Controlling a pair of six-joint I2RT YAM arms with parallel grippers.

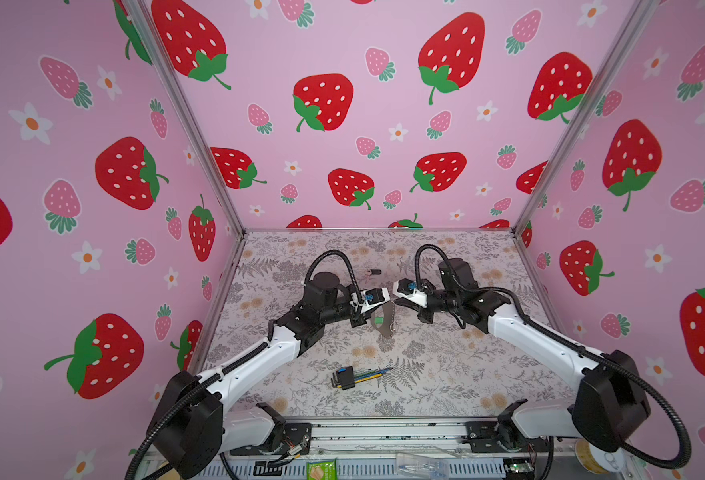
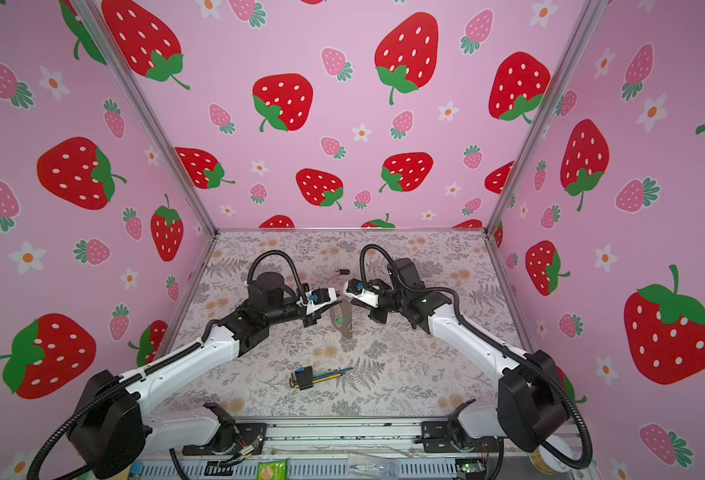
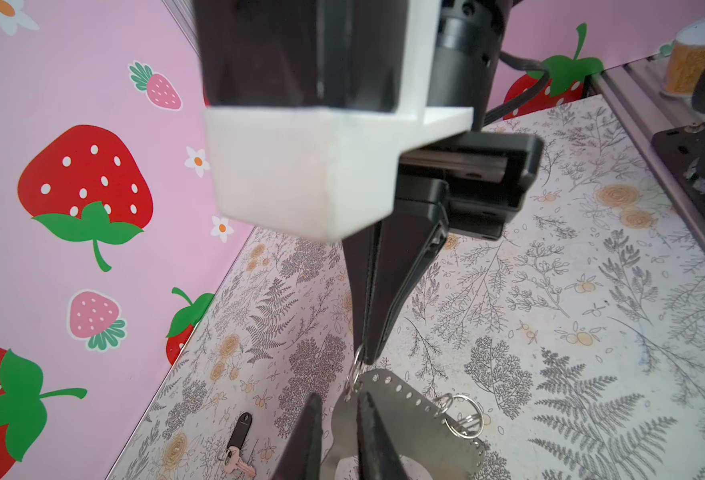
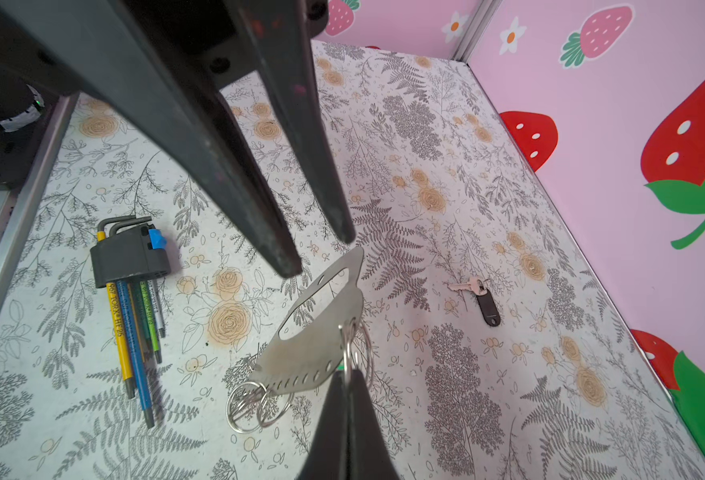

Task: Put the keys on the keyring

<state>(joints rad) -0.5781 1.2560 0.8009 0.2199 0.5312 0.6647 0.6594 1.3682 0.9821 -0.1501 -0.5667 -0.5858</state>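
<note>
Both arms reach in from the near edge of the bench (image 1: 446, 374), elbows out to their own sides and forearms angled inward, so the two wrists meet nose to nose over the middle of the bench. Nearest, ahead of the arm bases, a hex wrench bundle (image 1: 350, 376) lies flat and untouched, well apart from both grippers. Next out, between the wrists, is the keyring (image 1: 385, 326). It shows as a flat grey plate with cut-out slots and a row of small holes, and a bunch of spare rings (image 4: 255, 405) hangs at one corner. I cannot tell whether its lower end rests on the bench. The left gripper (image 4: 317, 252) points at the slotted end, fingers a little apart and clear of the plate, with a gap visible beside one finger; no firm clamp seen. The right gripper (image 4: 344, 374) has its fingers pressed together, pinching a silvery ring threaded at the perforated edge of the keyring. The green tag (image 1: 379, 320) sits against the plate between the two grippers; its key is too small to make out. Farthest, beyond both wrists, the black-tag key (image 1: 373, 272) lies flat on the bench, apart from everything.
</note>
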